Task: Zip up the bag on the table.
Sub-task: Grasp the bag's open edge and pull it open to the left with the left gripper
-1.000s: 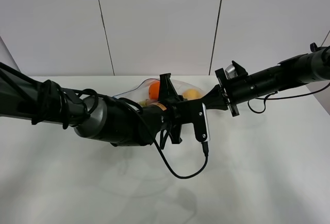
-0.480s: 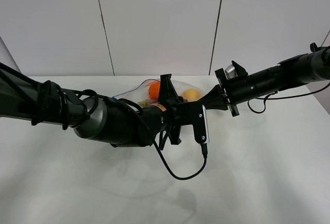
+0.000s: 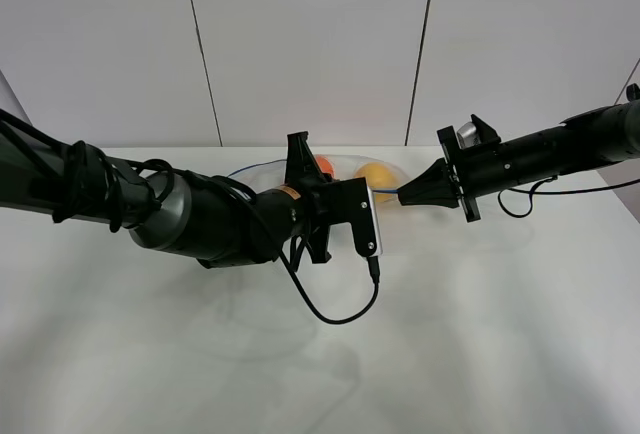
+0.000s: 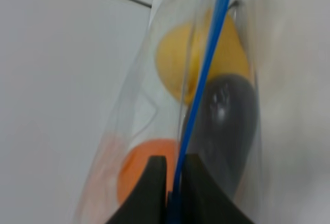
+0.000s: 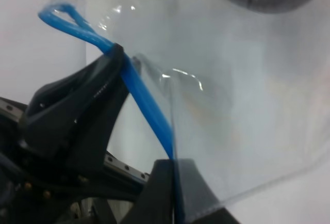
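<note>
- Spanning the scene, the white worktop (image 3: 500, 334) carries the bag (image 3: 345, 162) at its far middle, mostly hidden behind the left arm (image 3: 200, 219).
- The left arm has slid leftward and the right arm (image 3: 540, 154) has drawn back rightward within the last second, baring a stretch of blue zipper strip (image 3: 388, 191) between them; the closing stroke looks underway.
- The left jaws and right jaws each pinch that strip.
- The bag is clear and slack; beyond the left jaws the strip seems to fork, so it is likely unsealed there.
- Inside lie a dark purple fruit (image 4: 227, 121), a yellow fruit (image 4: 170, 59) and an orange fruit (image 4: 142, 170).
</note>
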Robot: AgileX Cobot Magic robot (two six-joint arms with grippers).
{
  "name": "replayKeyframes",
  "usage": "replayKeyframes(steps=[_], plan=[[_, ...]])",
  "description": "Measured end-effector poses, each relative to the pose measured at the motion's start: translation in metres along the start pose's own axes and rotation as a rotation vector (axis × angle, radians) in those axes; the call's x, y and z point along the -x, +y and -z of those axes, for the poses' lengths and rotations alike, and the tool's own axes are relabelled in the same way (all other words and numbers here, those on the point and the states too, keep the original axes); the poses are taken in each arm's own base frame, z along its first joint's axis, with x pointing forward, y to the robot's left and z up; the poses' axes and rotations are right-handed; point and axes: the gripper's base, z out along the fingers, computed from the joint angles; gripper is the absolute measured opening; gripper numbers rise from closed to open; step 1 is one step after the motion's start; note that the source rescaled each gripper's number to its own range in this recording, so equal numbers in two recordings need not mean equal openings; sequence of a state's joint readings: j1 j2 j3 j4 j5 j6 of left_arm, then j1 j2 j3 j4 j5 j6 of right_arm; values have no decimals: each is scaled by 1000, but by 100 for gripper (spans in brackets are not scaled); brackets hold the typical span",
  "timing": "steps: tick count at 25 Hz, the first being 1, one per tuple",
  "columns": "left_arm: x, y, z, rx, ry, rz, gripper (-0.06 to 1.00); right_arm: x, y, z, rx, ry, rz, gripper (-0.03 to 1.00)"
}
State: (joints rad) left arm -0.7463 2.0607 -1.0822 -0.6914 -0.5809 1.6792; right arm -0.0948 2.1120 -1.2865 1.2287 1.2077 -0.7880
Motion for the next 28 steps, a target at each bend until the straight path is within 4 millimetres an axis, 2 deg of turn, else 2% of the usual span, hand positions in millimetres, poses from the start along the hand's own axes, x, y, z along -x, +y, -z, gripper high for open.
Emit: replayKeyframes(steps=[7, 18, 22, 28], plan=[[-29, 14, -8, 24, 69, 30, 0, 2, -8, 13, -11, -26, -14, 0], [-91, 39, -18, 61, 202, 82, 0, 3, -7, 13, -5, -32, -17, 0], [-104, 43, -19, 58, 229, 95, 0, 3, -7, 14, -5, -34, -15, 0], [-110, 43, -19, 29, 239, 109, 0, 3, -7, 14, -10, -29, -13, 0]])
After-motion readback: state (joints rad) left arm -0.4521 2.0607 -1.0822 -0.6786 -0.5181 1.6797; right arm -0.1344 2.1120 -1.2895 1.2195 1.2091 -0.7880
